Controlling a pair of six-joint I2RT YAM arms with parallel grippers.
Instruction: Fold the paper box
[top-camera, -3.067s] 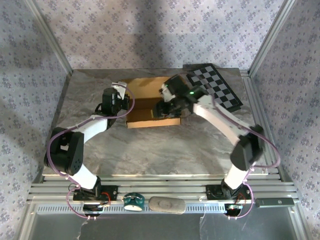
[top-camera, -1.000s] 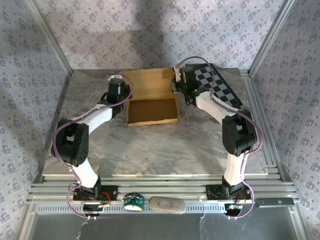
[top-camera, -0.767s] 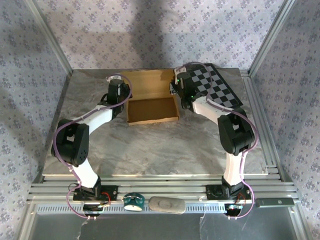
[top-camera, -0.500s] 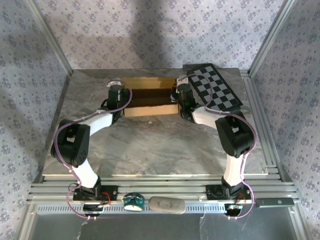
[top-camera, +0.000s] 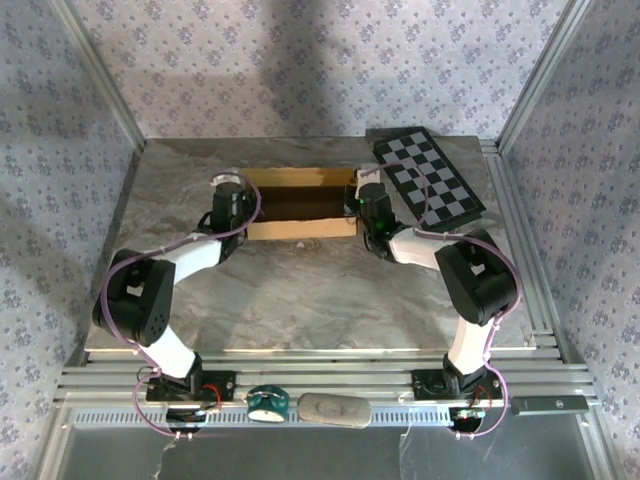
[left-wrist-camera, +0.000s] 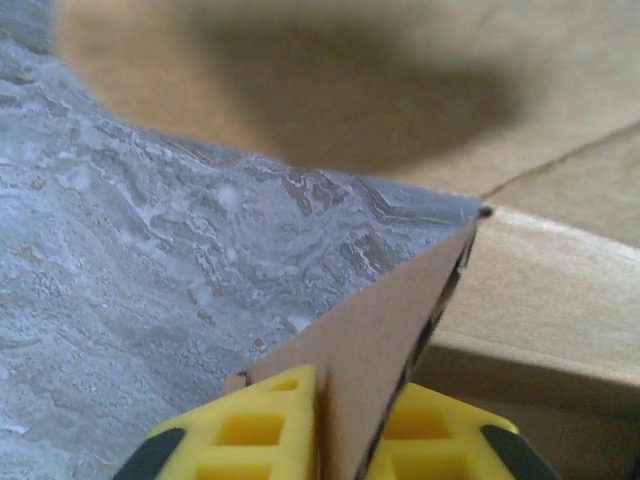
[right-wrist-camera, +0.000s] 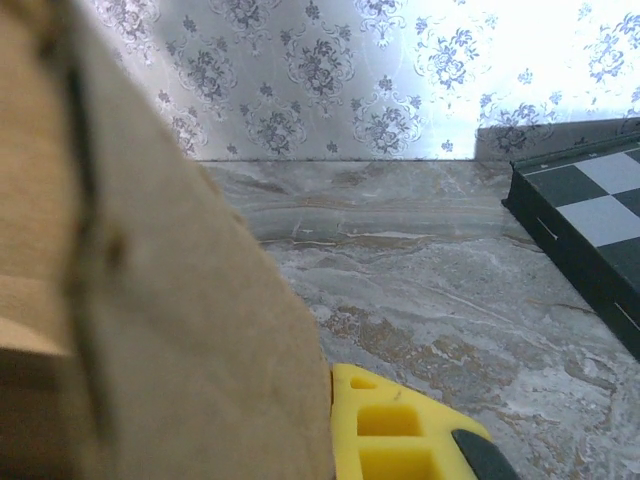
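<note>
Left gripper (left-wrist-camera: 335, 425) is starting to open around a flap of the paper box (left-wrist-camera: 390, 330), a yellow finger on either side. Right gripper (top-camera: 362, 200) is at the box's right end, one finger (right-wrist-camera: 400, 425) against cardboard and the other hidden, so its grip can't be told. The box sits far-centre on the marble table (top-camera: 300, 290), just left of the checkerboard panel (top-camera: 430, 175).

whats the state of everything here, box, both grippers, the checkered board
paper box: tray walls up, inside in plain view, not closed
left gripper: starting to open around a cardboard flap at the box's left end
right gripper: at the box's right end, cardboard pressed against its one visible finger
checkerboard panel: lying flat at the far right of the table, apart from the box
</note>
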